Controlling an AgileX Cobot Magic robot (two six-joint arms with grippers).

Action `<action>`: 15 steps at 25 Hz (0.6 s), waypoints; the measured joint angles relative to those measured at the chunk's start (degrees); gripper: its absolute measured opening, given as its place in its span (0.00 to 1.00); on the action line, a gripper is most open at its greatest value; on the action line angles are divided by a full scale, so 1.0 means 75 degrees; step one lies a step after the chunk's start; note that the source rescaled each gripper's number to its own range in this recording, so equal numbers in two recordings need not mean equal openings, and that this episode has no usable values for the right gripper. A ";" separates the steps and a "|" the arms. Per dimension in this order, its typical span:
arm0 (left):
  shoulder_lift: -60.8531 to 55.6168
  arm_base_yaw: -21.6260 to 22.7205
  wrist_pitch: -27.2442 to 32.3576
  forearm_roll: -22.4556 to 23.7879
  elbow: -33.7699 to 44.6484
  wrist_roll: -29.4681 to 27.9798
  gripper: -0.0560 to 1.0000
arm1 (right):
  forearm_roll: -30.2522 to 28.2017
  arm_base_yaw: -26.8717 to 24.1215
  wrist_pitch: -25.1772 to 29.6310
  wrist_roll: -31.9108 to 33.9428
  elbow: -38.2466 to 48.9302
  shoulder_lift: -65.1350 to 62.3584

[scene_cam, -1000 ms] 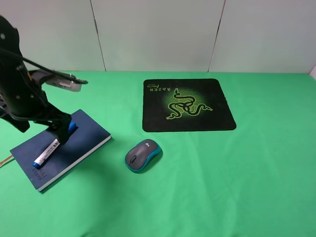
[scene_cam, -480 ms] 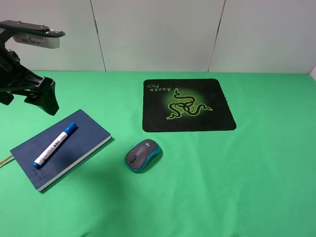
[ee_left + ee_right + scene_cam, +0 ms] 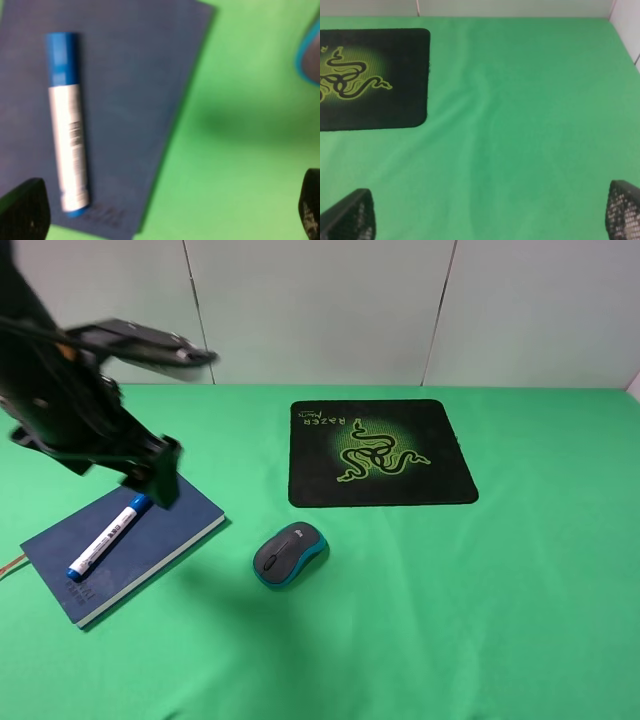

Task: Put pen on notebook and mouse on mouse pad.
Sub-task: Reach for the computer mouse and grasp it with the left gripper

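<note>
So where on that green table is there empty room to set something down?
The widest bare cloth lies right of the mouse pad and in front, right of the mouse. A narrow lane runs between mouse and mouse pad. The left is crowded: the notebook carries the pen, with the left gripper over its far corner.

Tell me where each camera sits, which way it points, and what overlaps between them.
Exterior high: mounted high in front, looking down over the table toward the wall; shows pen on notebook, mouse, pad, and only the left arm.
Left wrist: above the notebook, looking down at it and the pen; both left fingertips show.
Right wrist: over the table, angled toward the pad; both right fingertips show.
Shared: exterior and left wrist both show pen, notebook, mouse; exterior and right wrist, the pad.
</note>
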 joint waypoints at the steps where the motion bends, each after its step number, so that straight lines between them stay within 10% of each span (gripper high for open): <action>1: 0.0188 -0.0249 -0.0124 0.0008 0.0000 -0.0093 1.00 | 0.0000 0.0000 0.0000 0.0000 0.0000 0.0000; 15: 0.2369 -0.2196 -0.1207 -0.0070 -0.0848 -0.0403 1.00 | 0.0000 0.0000 0.0000 0.0000 0.0000 0.0000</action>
